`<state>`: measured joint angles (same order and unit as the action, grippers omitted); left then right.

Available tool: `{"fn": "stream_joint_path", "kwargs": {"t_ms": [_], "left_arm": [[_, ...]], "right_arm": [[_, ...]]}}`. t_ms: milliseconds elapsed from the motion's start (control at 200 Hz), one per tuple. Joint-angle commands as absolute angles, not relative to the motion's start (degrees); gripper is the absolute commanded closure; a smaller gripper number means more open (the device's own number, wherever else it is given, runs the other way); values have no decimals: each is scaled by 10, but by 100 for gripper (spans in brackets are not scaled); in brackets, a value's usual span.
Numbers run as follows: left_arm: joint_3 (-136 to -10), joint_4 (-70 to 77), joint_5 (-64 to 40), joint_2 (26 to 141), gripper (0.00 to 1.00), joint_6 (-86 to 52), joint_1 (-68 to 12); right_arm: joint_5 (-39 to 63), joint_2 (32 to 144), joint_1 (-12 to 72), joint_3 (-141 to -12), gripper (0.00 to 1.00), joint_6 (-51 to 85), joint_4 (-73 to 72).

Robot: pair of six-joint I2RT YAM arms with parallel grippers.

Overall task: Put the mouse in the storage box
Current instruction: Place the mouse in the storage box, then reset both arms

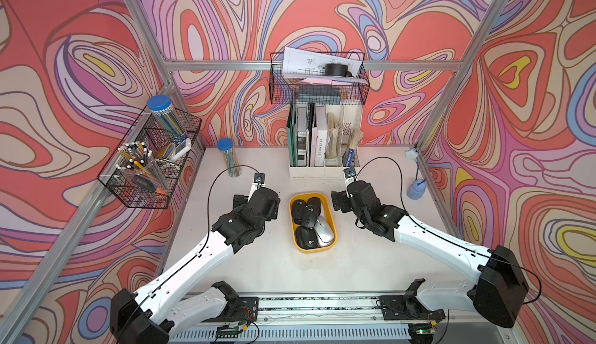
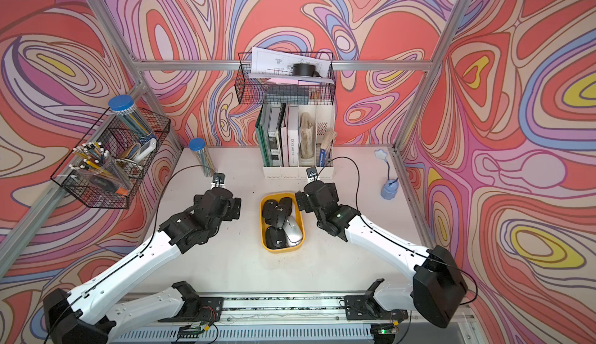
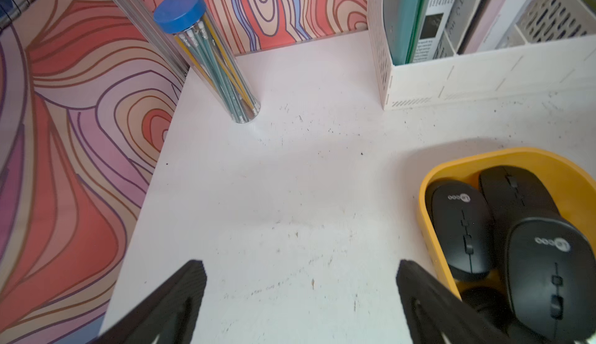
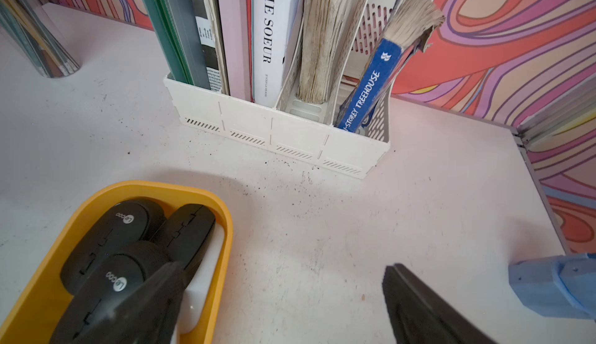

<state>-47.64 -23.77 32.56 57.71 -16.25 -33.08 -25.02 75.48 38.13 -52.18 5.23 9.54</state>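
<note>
The white tabletop [image 1: 274,271] fills the lower middle of both top views. At its far edge, just above the centre of the frame, stands the white file organizer [image 1: 322,171] with books in it. The yellow storage box [image 1: 312,250] lies in the centre, between the two arms. The left claw [image 3: 300,271] is released and empty, left of the box. The right claw [image 4: 283,271] is also released and empty, at the box's upper right. Inside the box lie four black mice [image 1: 304,239] and one silver mouse [image 1: 325,232].

Top views look down; close wrist views share storage box [image 4: 154,187].
</note>
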Motion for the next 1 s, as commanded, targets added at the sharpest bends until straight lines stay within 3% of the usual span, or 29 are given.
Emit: {"fn": "stream_joint_path", "kwargs": {"t_ms": [0, 215, 371, 616, 691, 781, 992], "left_arm": [[-397, 20, 216, 555, 2, -66, -262], [-341, 99, 132, 597, 2, -5, -146], [-307, 189, 166, 677, 1, 21, -135], [-275, 345, 216, 827, 2, 31, -102], [-284, 367, 195, 846, 1, 52, -101], [-280, 413, 242, 877, 1, 43, -100], [-228, 488, 278, 861, 2, 11, -94]], "right_arm": [[-224, 785, 340, -548, 2, -10, 60], [-169, 905, 230, -603, 2, -58, 174], [-116, 864, 183, -479, 2, -52, -12], [-146, 837, 124, -391, 2, -77, -131], [-108, 834, 83, -365, 2, -62, -162], [-84, 829, 60, -330, 2, -49, -225], [-81, 876, 45, -290, 2, -28, -382]]}}
